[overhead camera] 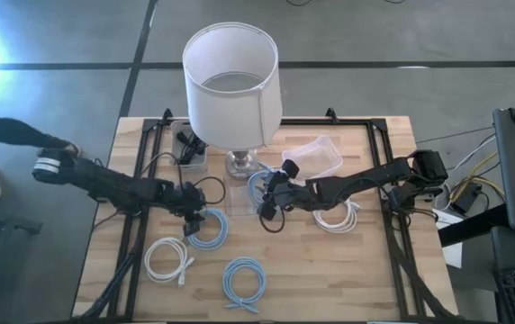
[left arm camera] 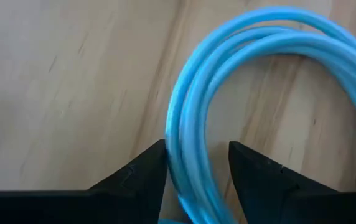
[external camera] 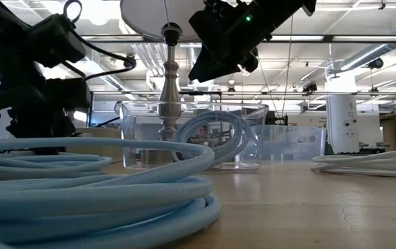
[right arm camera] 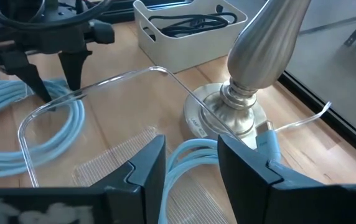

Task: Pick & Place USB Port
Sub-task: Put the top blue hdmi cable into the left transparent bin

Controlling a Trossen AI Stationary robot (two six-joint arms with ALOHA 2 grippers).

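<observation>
A light-blue coiled cable (overhead camera: 207,227) lies flat on the wooden table. My left gripper (overhead camera: 191,214) (left arm camera: 196,163) points down over the coil's edge and is open, with a finger on either side of the strands (left arm camera: 189,155). Another blue cable coil (overhead camera: 259,184) (external camera: 212,135) stands on edge inside a clear plastic container (external camera: 132,135) beside the lamp base. My right gripper (overhead camera: 269,200) (right arm camera: 190,158) hangs open above that container. The coil (right arm camera: 193,152) shows below the gap between its fingers, with its plug end (right arm camera: 269,147) near the lamp base. My left gripper comes from above, pointing down, with its fingers (left arm camera: 147,171) across several strands at the coil's edge (left arm camera: 187,134). The coil lies flat on the table. Whether the fingers touch the strands I cannot tell.
A lamp with a white shade (overhead camera: 231,83) and metal base (right arm camera: 237,106) stands at mid-table. On either side of it are a white tray with a black cable (right arm camera: 184,31) and a second clear container (overhead camera: 317,155). Coils lie around: white (overhead camera: 337,217), white (overhead camera: 167,259), blue (overhead camera: 244,280). A person (overhead camera: 5,135) is at the left edge.
</observation>
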